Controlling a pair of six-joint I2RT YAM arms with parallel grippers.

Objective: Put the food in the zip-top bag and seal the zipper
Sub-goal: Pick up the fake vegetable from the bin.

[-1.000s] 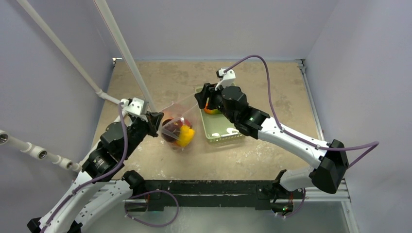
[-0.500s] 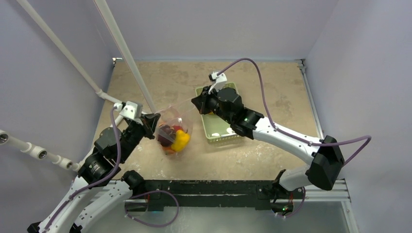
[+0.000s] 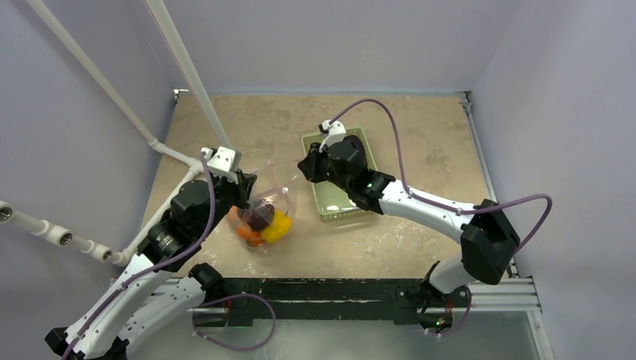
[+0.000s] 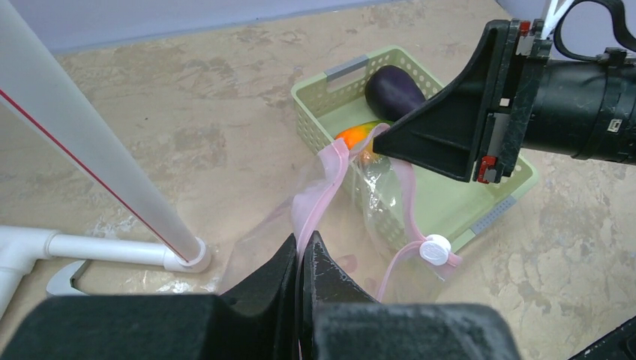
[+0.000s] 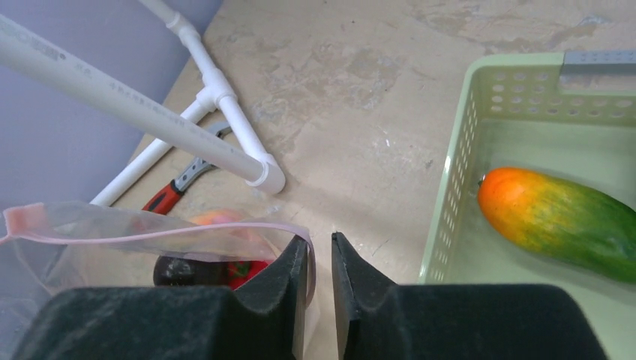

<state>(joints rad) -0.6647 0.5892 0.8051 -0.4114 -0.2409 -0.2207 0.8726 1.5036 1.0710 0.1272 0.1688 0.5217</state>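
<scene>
Left wrist: pipe (image 4: pixel 97 161) nr bag (image 4: pixel 379 206), basket (image 4: pixel 313 129) behind.

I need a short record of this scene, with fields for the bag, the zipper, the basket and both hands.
bag: zip-top bag, mouth open, yellow pepper and dark fruit inside
zipper: unsealed, white slider on it
basket: holds eggplant, orange-green fruit
left hand: shut on bag's pink rim
right hand: at rim, grip unclear
</scene>
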